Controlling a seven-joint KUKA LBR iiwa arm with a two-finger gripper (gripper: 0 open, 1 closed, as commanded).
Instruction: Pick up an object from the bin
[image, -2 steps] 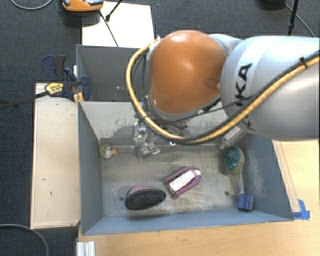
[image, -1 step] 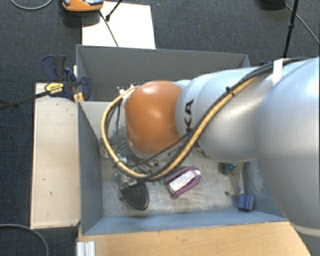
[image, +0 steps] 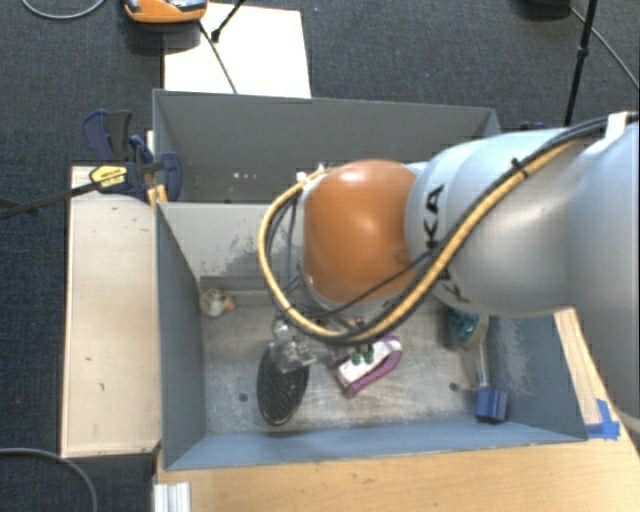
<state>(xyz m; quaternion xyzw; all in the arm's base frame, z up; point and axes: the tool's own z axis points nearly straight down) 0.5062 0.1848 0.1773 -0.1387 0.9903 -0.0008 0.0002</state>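
Observation:
My gripper (image: 291, 349) shows as a small metal part under the orange dome, at the bin's front left of centre. Right below it lies a black oval brush-like thing (image: 279, 392) on the bin floor, its top end touching or nearly touching the gripper. Just to the right lies a white and purple packet (image: 369, 366) with small green bits on it, partly under the arm's cables.
A teal thing (image: 462, 326) lies at the right, half hidden by the arm. A blue block on a thin grey rod (image: 489, 402) is in the front right corner. A small tan piece (image: 213, 301) rests by the left wall. The arm covers the bin's middle and back.

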